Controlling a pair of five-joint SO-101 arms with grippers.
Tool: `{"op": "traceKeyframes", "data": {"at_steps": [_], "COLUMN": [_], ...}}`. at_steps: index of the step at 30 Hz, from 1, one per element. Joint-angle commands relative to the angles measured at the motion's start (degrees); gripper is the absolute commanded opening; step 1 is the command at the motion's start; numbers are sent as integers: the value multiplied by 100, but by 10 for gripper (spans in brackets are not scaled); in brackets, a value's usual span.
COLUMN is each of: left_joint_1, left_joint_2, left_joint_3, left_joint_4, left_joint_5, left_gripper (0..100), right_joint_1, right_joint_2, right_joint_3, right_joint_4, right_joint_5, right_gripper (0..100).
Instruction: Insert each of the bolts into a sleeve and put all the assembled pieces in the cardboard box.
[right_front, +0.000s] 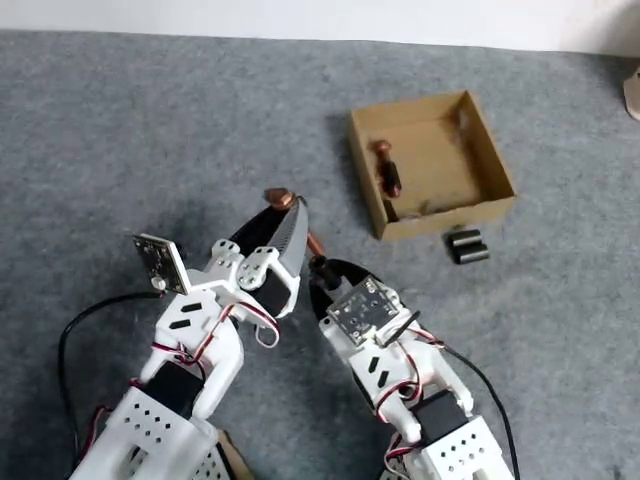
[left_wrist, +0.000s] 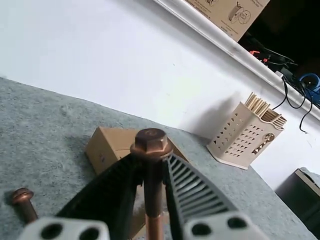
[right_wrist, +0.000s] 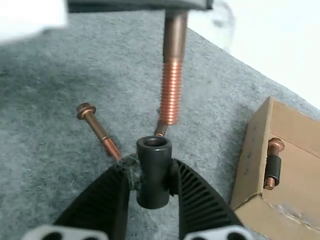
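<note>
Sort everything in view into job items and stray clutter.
Job: held bolt, held sleeve, loose bolt, spare sleeves, cardboard box, assembled piece inside it.
Clutter: perforated holder, cables.

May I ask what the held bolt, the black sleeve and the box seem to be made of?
The held bolt looks like copper-coloured metal, perhaps plated steel: smooth sheen, cut threads. The sleeve is matte black, plastic or blackened metal; the look leaves that open. The box is plain brown cardboard, with dull, raw-edged walls.
</note>
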Motion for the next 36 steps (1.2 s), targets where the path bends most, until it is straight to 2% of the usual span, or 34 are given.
{"op": "traceKeyframes", "data": {"at_steps": [1, 10, 15, 23, 28, 30, 34, 36], "left_joint_1": [207, 171, 215, 286, 505, 532, 532, 541], "left_joint_2": [-92, -92, -101, -101, -101, -101, -101, -101], "left_joint_3": [-22, 57, 180, 330, 374, 391, 400, 470], "left_joint_4": [-211, -202, -211, -211, -211, -185, -158, -158], "left_joint_5": [-53, -53, -571, -563, -563, -527, 202, 246], "left_gripper": [4, 4, 4, 4, 4, 4, 4, 4], "right_joint_1": [-84, -84, -84, -84, -84, -84, 48, 251], "right_joint_2": [-101, -101, -101, -101, -101, -101, -101, -101], "right_joint_3": [426, 207, 215, 31, 13, -75, -189, -198], "right_joint_4": [-13, -22, -22, -22, -22, -22, -22, -22], "right_joint_5": [-70, -70, -70, -88, -369, -378, -387, -387], "right_gripper": [5, 5, 5, 5, 5, 5, 5, 5]}}
